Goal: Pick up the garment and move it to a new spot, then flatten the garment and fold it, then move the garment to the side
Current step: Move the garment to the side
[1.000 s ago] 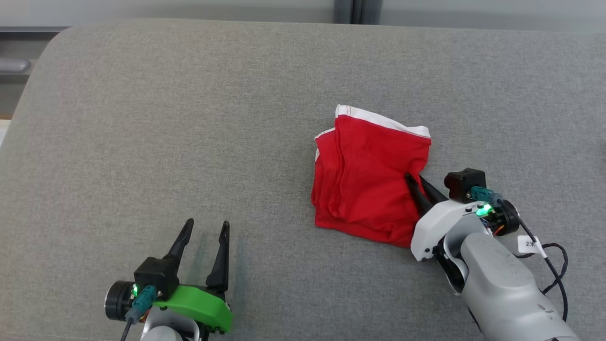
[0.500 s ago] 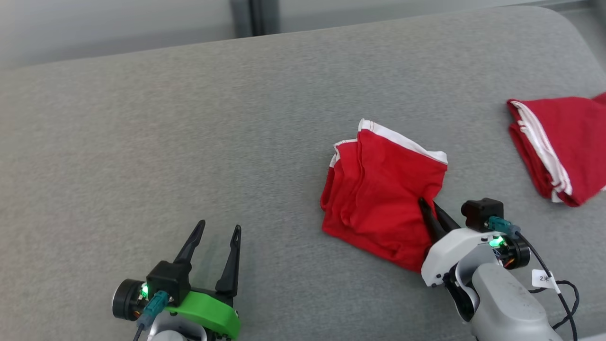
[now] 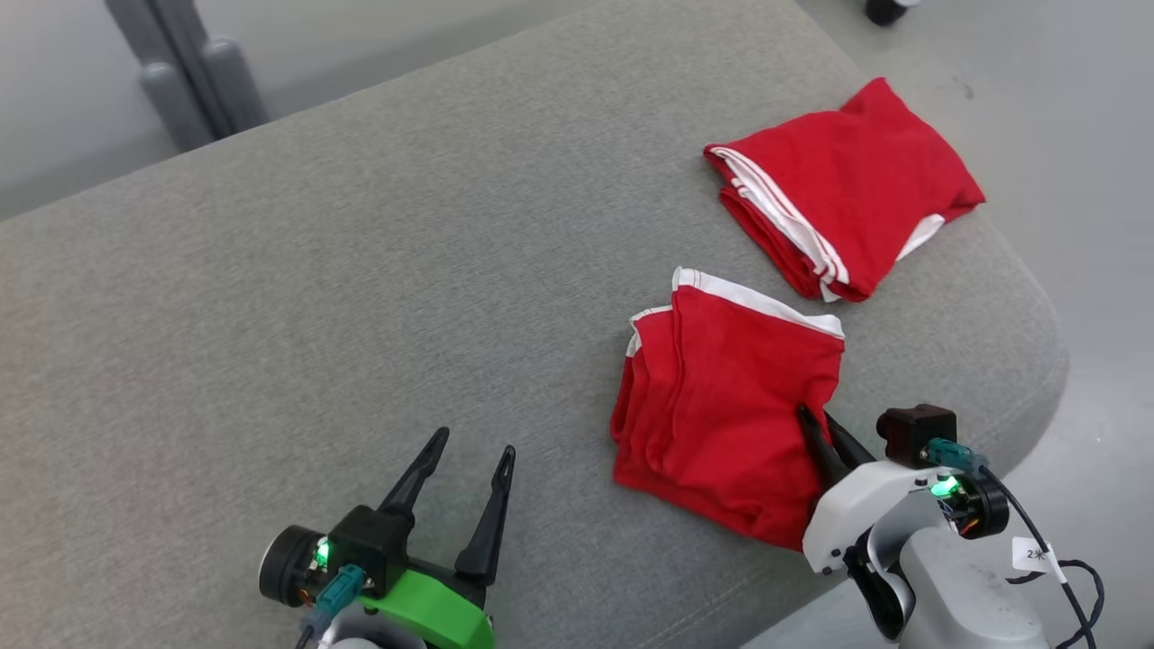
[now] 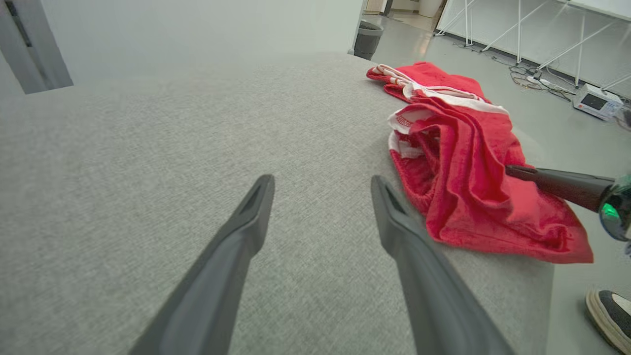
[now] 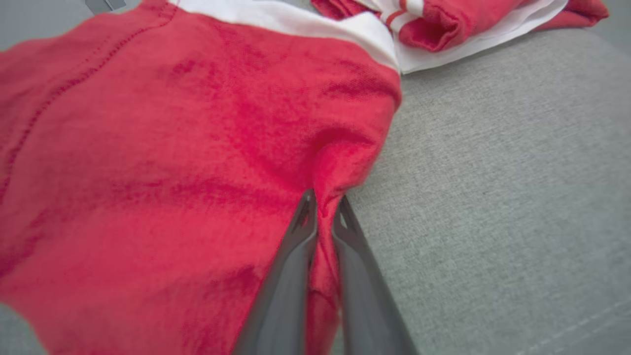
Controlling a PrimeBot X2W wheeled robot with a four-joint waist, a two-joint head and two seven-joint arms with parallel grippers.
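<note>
The red garment (image 3: 721,406) lies folded on the right part of the grey surface (image 3: 315,315), near its front edge, with its white band on the far side. The right hand (image 3: 811,416) is clenched on a small ridge of cloth at the garment's near right side. In the right wrist view its 2 fingers (image 5: 296,256) press together with red fabric pinched between them. The left hand (image 3: 476,443) is released, its 2 fingers spread, low over bare surface well left of the garment. A 2nd garment (image 3: 856,171), also red, lies folded at the far right corner, near the 1st. A shoe (image 4: 609,315) shows on the floor in the left wrist view.
</note>
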